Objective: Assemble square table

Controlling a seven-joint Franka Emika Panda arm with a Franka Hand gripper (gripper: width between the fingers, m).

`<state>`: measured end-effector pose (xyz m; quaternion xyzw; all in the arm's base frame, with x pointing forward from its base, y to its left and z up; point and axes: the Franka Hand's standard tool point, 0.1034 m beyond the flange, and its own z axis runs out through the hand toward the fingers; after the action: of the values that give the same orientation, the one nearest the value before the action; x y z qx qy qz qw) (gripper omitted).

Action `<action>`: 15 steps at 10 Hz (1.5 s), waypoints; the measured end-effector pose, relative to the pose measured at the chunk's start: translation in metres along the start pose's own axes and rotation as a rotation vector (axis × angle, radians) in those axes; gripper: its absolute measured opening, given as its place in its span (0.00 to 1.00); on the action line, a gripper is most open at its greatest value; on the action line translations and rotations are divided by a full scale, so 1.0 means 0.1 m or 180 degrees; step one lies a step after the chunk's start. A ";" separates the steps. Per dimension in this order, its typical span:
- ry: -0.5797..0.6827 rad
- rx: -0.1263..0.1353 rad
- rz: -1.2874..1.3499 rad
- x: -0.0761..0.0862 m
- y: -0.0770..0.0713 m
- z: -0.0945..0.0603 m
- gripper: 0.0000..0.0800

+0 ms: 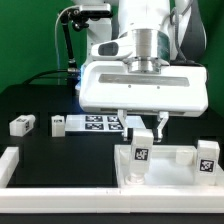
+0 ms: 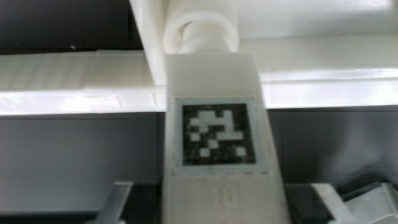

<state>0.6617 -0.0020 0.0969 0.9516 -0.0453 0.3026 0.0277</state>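
Black tabletop [image 1: 60,150] is seen against a green backdrop [image 1: 30,40]; a leg block [image 1: 139,154] is clamped by the gripper [image 1: 142,128], long axis vertical, at the square slab [image 1: 176,160] corner.

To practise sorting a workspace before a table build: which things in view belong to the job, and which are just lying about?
Belongs to the job:
tabletop slab
held leg, gripped by the tool
second leg, upright on the slab
loose leg
other loose leg

Just lying about:
marker board
long white rail
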 end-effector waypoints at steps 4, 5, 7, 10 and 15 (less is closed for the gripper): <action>-0.0005 -0.0002 -0.0003 0.00 0.01 0.00 0.51; -0.0005 -0.0002 -0.0003 -0.01 0.01 0.00 0.73; -0.0005 -0.0002 -0.0003 -0.01 0.01 0.00 0.80; -0.0005 -0.0002 -0.0003 -0.01 0.01 0.00 0.81; -0.0361 0.0012 0.0016 -0.05 0.13 0.03 0.81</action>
<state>0.6578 -0.0150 0.0914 0.9672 -0.0486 0.2483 0.0225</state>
